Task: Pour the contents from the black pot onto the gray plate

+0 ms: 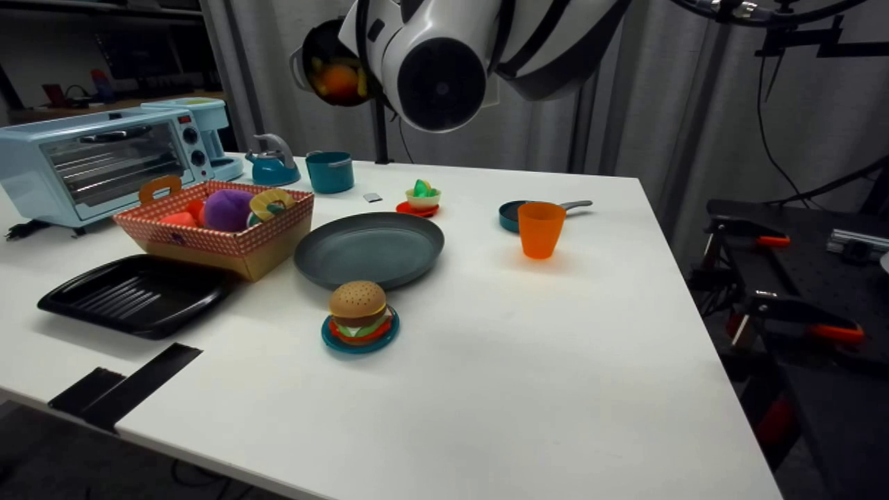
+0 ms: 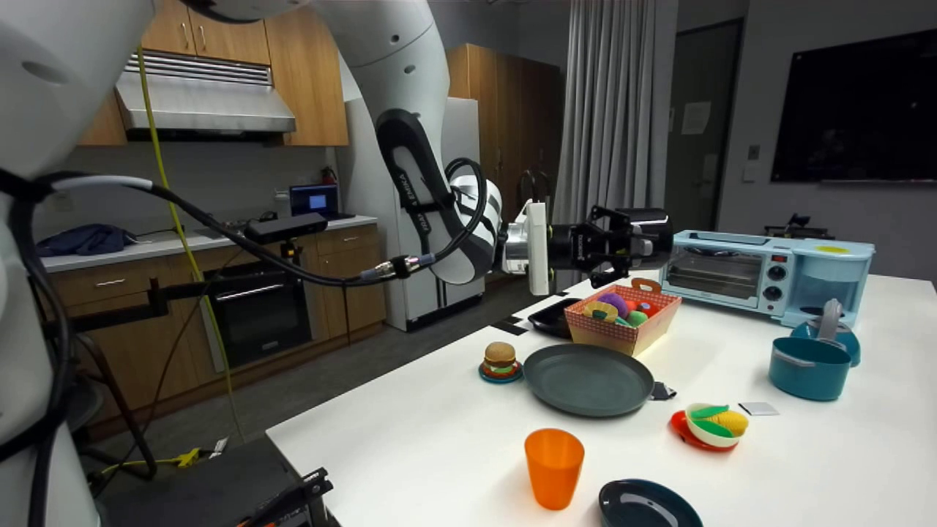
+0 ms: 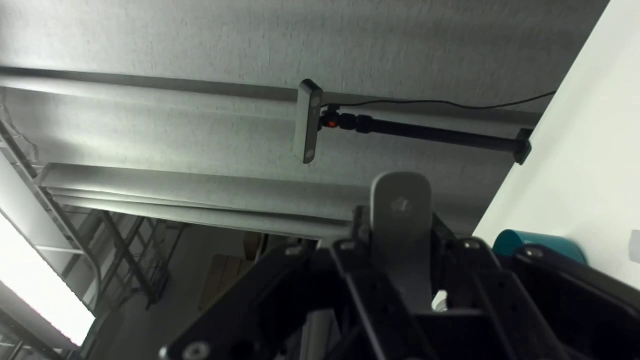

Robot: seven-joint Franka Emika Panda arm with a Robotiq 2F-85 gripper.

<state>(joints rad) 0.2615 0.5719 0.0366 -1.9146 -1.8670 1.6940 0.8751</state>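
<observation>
Grey curtains [image 1: 649,118] are hanging behind the tabletop [image 1: 528,389]; the loaded pot [image 1: 332,45] is leaning in mid-air.

The gripper [image 3: 400,227] is squeezing the pot's handle [image 3: 401,202], closed right up against it, contents [image 1: 340,82] showing inside. The plate [image 1: 368,246] is lying lower; whether squarely beneath, I cannot tell. Pouring well probably means centring over it, coming in low, then rolling slowly, so pieces are sliding rather than bouncing off.

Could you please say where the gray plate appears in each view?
In an exterior view: gray plate, just left of centre.
In an exterior view: gray plate, lower right of centre.
Wrist view: not in it.
Shared landmark: teal pot, partly hidden in wrist view.
</observation>
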